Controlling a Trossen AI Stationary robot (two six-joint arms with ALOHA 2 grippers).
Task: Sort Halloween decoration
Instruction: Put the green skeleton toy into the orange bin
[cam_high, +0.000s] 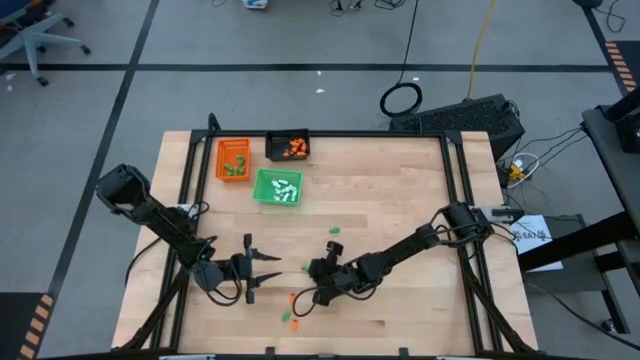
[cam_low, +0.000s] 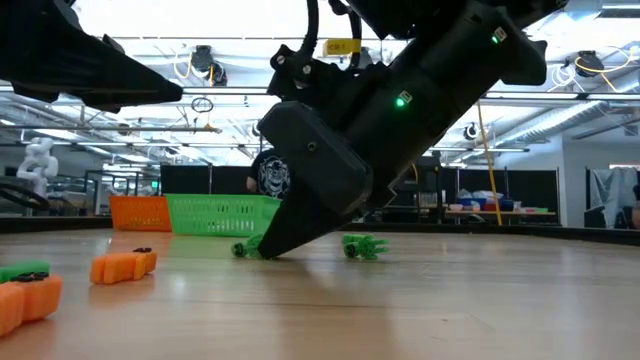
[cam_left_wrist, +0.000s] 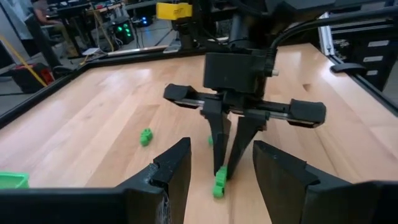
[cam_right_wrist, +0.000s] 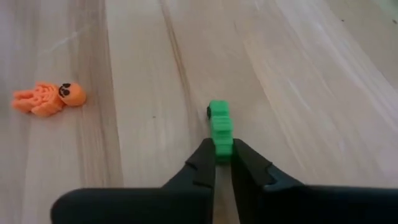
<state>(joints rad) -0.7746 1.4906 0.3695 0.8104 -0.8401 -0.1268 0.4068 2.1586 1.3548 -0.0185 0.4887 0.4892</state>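
Right wrist view: right gripper (cam_right_wrist: 223, 163) pinched tight on a green piece (cam_right_wrist: 220, 127), mid-pickup, next lift toward the left gripper to hand over.

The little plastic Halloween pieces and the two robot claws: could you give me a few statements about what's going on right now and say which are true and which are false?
1. The right gripper is shut on a green piece. True.
2. The left gripper is holding an orange piece. False: its fingers are open and hold nothing.
3. The green tray holds white pieces. True.
4. The orange skeleton piece lies inside the black tray. False: it lies loose on the wooden table.
5. Every piece has been sorted into a tray. False: several green and orange pieces still lie on the table near the grippers.
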